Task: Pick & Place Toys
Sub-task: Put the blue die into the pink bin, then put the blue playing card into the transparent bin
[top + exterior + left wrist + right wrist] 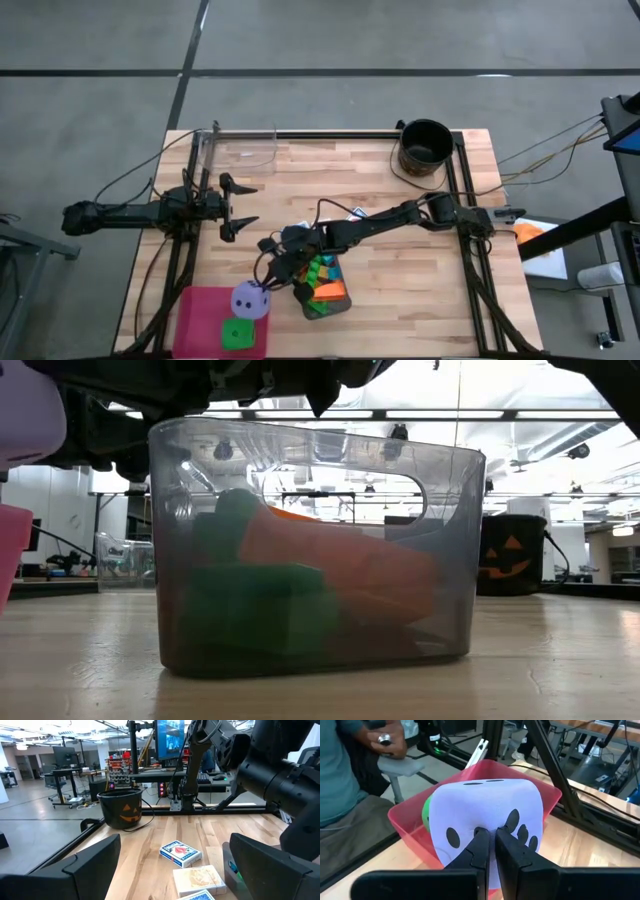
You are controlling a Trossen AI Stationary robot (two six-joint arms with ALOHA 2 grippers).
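Observation:
My right gripper (490, 845) reaches to the table's near left and is shut on a purple die (250, 300) with black dots. The die hangs over the far right corner of a pink bin (205, 315). A green die (237, 333) lies in that bin. Just right of it a grey see-through tray (455, 560) holds green, orange and other bright blocks (325, 280). Small flat cards (181, 854) lie on the wood near the middle. My left gripper (238, 206) waits open at the table's left, touching nothing. My right gripper pinches a small fold of the purple die's dotted face (492, 822) between its two fingertips (480, 850). The fingers slant down from the table's right side. The die is lifted clear and hangs in front of the fingers above the pink bin (540, 795).
A black bucket (425, 148) with a pumpkin face stands at the far right corner. A clear box (240, 148) stands at the far left. Beyond the near left edge a person (350, 780) sits, one hand (385, 740) raised. Bare wood lies at the table's middle and near right.

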